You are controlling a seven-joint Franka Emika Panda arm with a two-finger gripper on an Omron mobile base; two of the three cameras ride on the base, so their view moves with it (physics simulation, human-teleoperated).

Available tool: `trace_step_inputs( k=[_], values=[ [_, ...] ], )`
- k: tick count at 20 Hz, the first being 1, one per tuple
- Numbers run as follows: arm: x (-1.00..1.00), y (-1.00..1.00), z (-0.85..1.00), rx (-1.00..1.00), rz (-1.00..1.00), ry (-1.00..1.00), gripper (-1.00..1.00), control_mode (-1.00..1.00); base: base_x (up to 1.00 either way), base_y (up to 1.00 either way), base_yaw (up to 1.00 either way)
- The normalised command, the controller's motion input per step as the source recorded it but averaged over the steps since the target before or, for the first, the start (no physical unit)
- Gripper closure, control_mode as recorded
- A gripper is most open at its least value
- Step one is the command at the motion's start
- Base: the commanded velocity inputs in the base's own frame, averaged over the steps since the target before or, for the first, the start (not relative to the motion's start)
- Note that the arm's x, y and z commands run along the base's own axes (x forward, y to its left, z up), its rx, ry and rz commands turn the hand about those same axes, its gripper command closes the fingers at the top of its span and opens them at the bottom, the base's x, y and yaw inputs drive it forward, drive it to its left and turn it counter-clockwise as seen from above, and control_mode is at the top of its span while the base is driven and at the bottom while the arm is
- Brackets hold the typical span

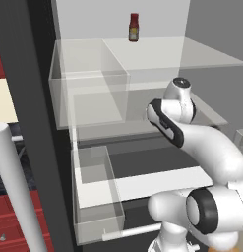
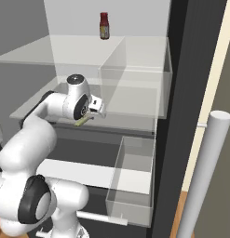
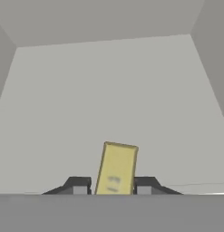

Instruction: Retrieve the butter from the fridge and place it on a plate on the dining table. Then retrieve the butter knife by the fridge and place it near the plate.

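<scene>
The fridge (image 1: 29, 98) stands open and my arm reaches into it over a glass shelf (image 2: 130, 122). The butter (image 3: 115, 167), a small yellow stick, stands upright between my two dark fingertips, with the grey fridge wall behind it. My gripper (image 3: 112, 186) is shut on it. From the right base view the butter (image 2: 82, 121) shows as a pale yellow sliver poking out under the gripper (image 2: 88, 117), just above the shelf. In the left base view the arm's own wrist hides the hand.
A red sauce bottle (image 1: 134, 27) stands at the back of the upper shelf (image 2: 104, 25). Clear bins (image 1: 93, 197) sit at the shelf ends, and one hangs low on the right (image 2: 132, 176). A white bar handle (image 2: 205, 176) rises close by.
</scene>
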Motion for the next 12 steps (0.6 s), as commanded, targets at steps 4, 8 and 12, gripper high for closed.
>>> trace_step_inputs(
  k=[4,8,12],
  values=[
    [-0.68,0.0,0.12,0.0,0.0,0.14,1.0,-1.0,0.0,0.0,0.0],
    [-0.86,0.0,0.0,0.0,0.0,0.01,1.0,-1.0,0.0,0.0,0.0],
    [-0.78,0.0,0.0,0.0,0.0,0.0,1.0,-1.0,0.0,0.0,0.0]
  ],
)
